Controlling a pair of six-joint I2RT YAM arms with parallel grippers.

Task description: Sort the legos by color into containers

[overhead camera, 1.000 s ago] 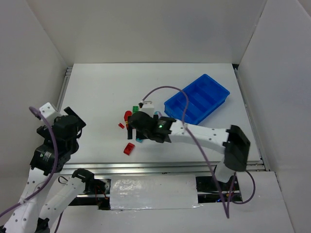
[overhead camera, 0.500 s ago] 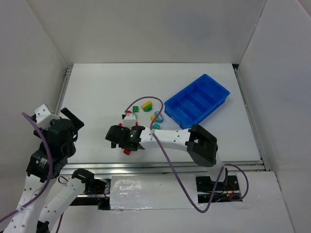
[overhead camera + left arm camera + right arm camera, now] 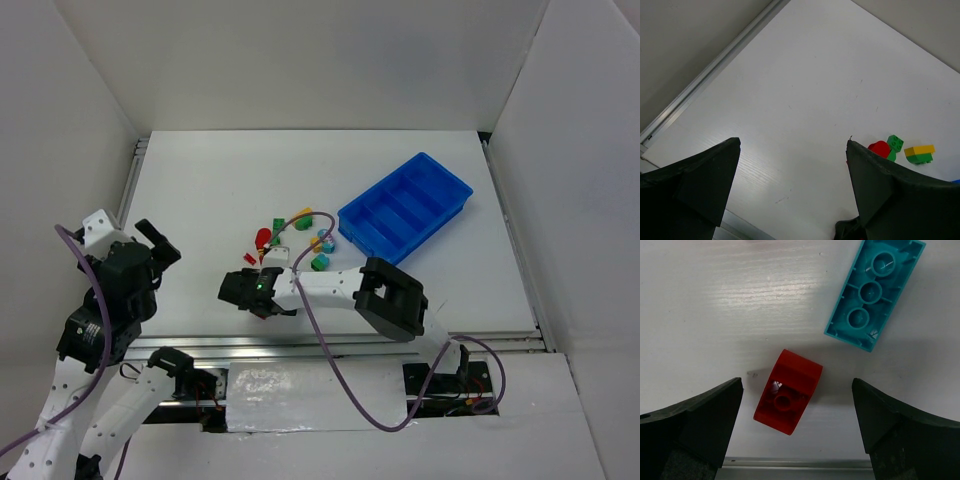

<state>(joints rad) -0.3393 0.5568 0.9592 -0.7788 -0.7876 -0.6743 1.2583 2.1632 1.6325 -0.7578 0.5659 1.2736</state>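
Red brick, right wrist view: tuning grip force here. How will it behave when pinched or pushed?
The red brick looks like rigid moulded plastic, so it likely won't deform. Hollow underside up, it seems light and may skid on the smooth table. Lying skewed to the fingers, it might twist when pinched.

glossy plastic legos (image 3: 788, 391), matt table (image 3: 700, 315) — ribbed

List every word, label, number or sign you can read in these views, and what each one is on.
No text can be read in any view.
On the red brick and the teal brick: only plain undersides, no lettering visible.
On the blue tray: no label visible.
On the left arm: a round mark, too small to read.
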